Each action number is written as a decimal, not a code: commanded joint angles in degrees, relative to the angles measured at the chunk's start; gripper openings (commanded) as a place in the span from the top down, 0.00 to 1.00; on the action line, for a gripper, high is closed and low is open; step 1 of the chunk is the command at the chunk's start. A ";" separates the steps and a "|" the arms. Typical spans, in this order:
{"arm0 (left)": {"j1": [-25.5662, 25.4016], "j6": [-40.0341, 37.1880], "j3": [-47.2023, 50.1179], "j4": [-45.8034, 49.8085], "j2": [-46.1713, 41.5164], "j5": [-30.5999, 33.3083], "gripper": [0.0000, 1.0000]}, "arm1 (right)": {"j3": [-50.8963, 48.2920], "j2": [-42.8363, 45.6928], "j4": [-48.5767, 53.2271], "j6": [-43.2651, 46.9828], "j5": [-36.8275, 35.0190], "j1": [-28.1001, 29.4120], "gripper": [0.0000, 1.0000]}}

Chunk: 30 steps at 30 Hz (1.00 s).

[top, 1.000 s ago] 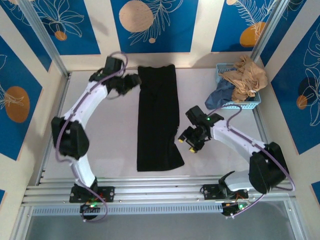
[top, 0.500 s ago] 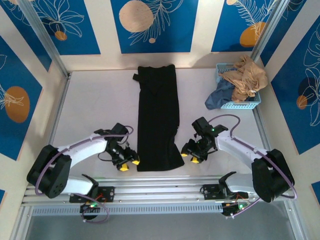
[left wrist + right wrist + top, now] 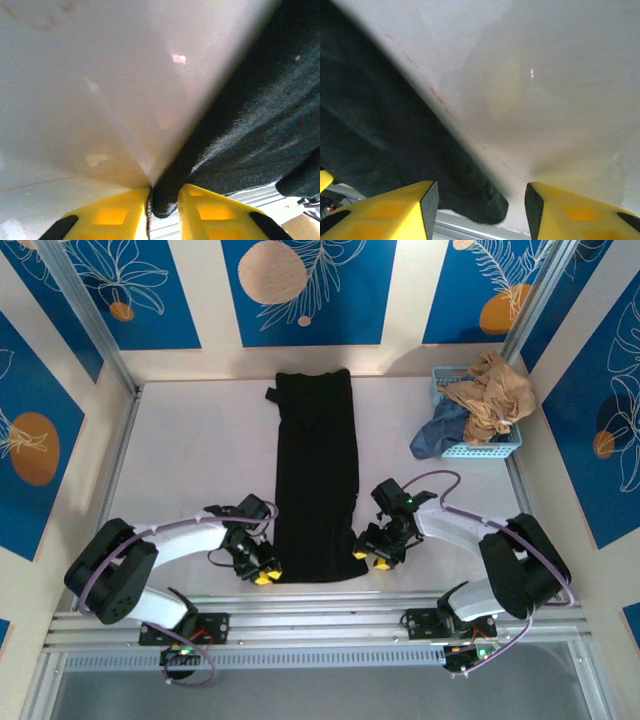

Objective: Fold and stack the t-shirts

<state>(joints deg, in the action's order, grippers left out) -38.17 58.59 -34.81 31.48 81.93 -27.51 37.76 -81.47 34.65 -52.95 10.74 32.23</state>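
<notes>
Corner, near left: t-shirt [image 3: 260, 115] edge lying between the closing yellow fingers [image 3: 112, 217] of the left end effector [image 3: 164, 192], seen close from its wrist.
Corner, near right: right end effector [image 3: 480, 187] spread, cloth tip lying in the gap.
Shirt body: overhead, a long black strip down the mid-tabletop [image 3: 190, 460], near edge to far.
Far right: basket [image 3: 500, 449] holding tan and blue cloth [image 3: 490, 390].

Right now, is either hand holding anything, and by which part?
The left hand is closing on the black t-shirt's near left corner but does not grip it yet. The right hand is open, straddling the near right corner without gripping it.
</notes>
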 commanded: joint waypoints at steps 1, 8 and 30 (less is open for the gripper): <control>-1.55 0.99 2.43 -4.49 0.78 4.54 0.86 | 1.26 -1.86 -1.58 -0.96 0.03 1.76 0.50; -1.55 1.08 4.28 -2.36 -3.81 5.63 0.92 | 1.99 -4.24 0.70 -4.87 -0.46 6.43 0.57; -1.47 5.06 5.50 -13.27 -2.30 6.84 0.53 | 2.56 -4.71 0.23 -17.95 -1.62 12.31 0.72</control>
<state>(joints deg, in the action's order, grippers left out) -39.35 62.83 -30.39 25.82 75.16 -22.46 42.00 -85.19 38.39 -67.96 0.56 42.17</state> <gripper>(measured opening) 0.480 0.284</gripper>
